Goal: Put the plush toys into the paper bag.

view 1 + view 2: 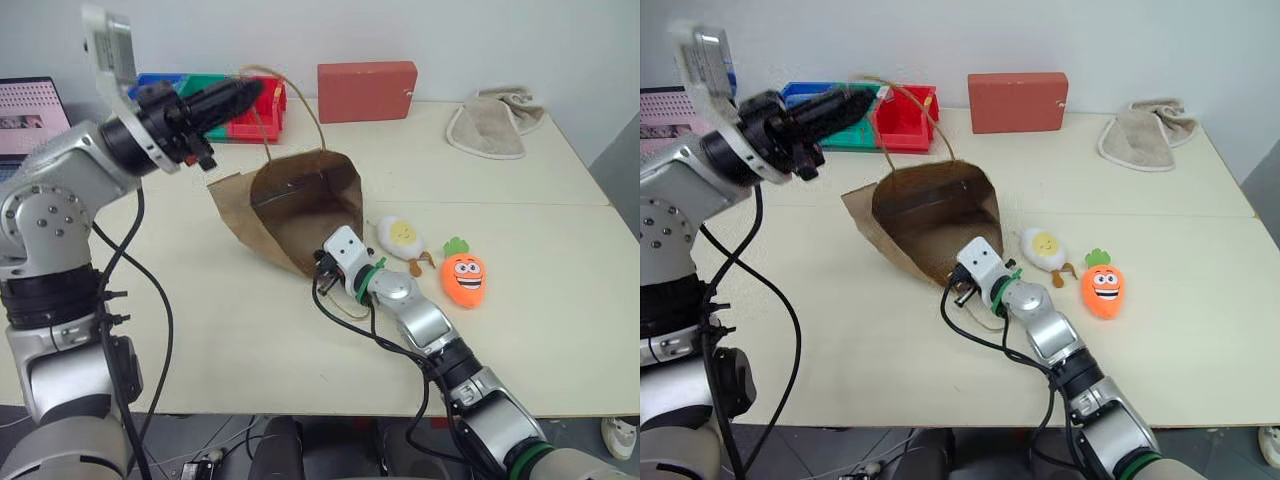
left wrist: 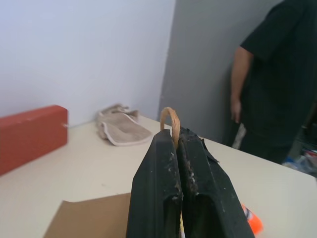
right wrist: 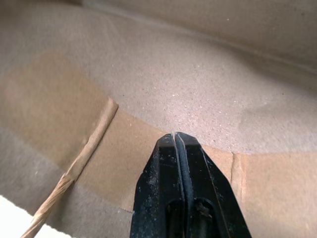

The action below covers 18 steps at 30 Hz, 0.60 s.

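Note:
The brown paper bag (image 1: 300, 200) lies on its side on the table with its mouth held open toward me. My left gripper (image 1: 248, 92) is raised above the bag's left, shut on the upper cord handle (image 2: 170, 120), which arches up from the rim. My right gripper (image 3: 175, 135) is shut, its tips low in the bag's mouth (image 1: 322, 268) against the inner paper beside a handle patch. I cannot tell whether paper is pinched. The white egg plush (image 1: 400, 235) and the orange carrot plush (image 1: 463, 278) lie on the table just right of the bag.
A red box (image 1: 367, 90) stands at the back, with a beige towel (image 1: 495, 122) to its right. Coloured bins (image 1: 265, 115) and a laptop (image 1: 30, 115) sit at the back left. A person (image 2: 277, 84) stands beyond the table's right end.

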Tool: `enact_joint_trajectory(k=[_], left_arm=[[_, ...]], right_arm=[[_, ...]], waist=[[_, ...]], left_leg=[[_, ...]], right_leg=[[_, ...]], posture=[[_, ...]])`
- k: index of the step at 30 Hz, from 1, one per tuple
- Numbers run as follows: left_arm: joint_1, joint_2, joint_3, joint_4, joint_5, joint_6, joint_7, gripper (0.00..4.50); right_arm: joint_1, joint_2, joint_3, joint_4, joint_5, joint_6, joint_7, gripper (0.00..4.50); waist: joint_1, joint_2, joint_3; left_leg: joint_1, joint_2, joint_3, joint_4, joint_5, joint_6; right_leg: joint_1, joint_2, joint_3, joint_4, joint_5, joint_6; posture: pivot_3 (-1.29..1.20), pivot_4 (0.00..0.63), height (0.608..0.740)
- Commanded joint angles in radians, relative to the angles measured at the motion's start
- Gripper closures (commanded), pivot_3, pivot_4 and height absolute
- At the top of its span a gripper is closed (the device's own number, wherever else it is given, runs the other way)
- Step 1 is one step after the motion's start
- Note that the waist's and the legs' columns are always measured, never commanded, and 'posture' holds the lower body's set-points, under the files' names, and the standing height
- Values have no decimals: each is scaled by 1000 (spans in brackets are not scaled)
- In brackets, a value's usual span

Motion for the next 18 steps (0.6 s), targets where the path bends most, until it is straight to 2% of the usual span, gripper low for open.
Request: enact_joint_trajectory(k=[1,11,15,18], left_arm=[[-41,2,53,-14,-4,-55,13,4500],[125,12,-25,-115,30,-72,-71,4500],[239,29,-74,-181,58,-85,-140,4500],[269,30,-85,-204,59,-86,-151,4500]], right_arm=[[-18,17,-32,8,7,3,-8,4465],[-35,36,-74,-12,16,33,0,4465],[-41,24,-77,-128,32,69,43,4465],[-27,-8,-75,-234,51,110,94,4465]], waist=[[-1,0,0],[-6,0,0],[-13,0,0],[-14,0,0]], left_leg=[[0,0,0,0,0,0],[-1,0,0,-1,0,0],[-1,0,1,-2,0,0],[-2,0,1,-2,0,0]], right_leg=[[0,0,0,0,0,0],[-2,0,0,0,0,0],[-2,0,1,0,0,0],[-3,0,1,0,0,0]], posture=[[0,150,740],[0,150,740],[0,150,740],[0,150,740]])
